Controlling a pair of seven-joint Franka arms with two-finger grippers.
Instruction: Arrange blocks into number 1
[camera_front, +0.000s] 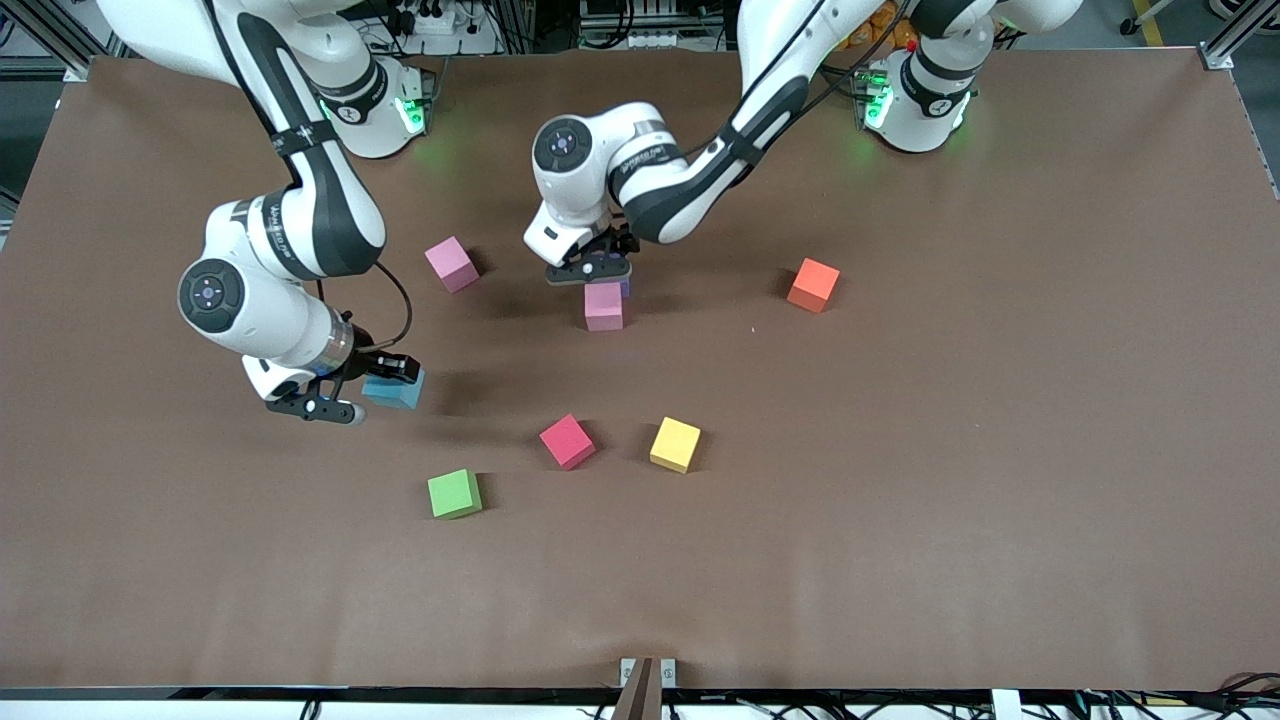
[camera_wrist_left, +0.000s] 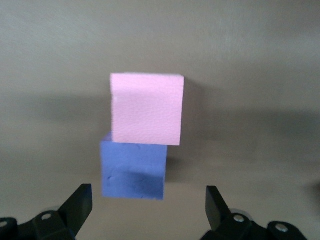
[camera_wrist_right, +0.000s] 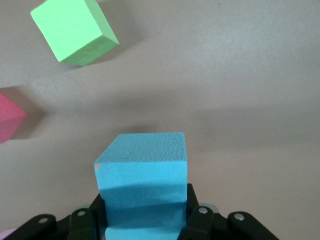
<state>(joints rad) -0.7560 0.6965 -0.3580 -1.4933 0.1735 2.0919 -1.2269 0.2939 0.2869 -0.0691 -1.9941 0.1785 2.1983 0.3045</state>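
I hold the light blue block (camera_wrist_right: 141, 180) pinched in my right pincer (camera_front: 345, 392), lifted a little off the worktop (camera_front: 900, 500) at the right arm's end. My judgement is that it should join the short column begun mid-worktop, so I should carry it level, keep its faces square to that column, and set it down flush before I let go.

Going from the front camera's edge inward: the green block (camera_front: 455, 493) lies nearest, then the red block (camera_front: 567, 441) and the yellow block (camera_front: 675, 444) close together but apart. These three sit between the camera and the column, and the red one is the one I would most likely clip on a low, straight carry; better to pass above it.

Farther in, the pink block (camera_front: 603, 306) touches the purple block (camera_wrist_left: 133, 170), which is farther from the front camera and mostly hidden there under my left pincer (camera_front: 588, 270). That pincer hangs spread just over the pair, gripping nothing, and it crowds the spot, so it ought to clear off first. A second pink block (camera_front: 451, 264) lies toward the right arm's end, and the orange block (camera_front: 813, 285) toward the left arm's end, both well apart from the column.
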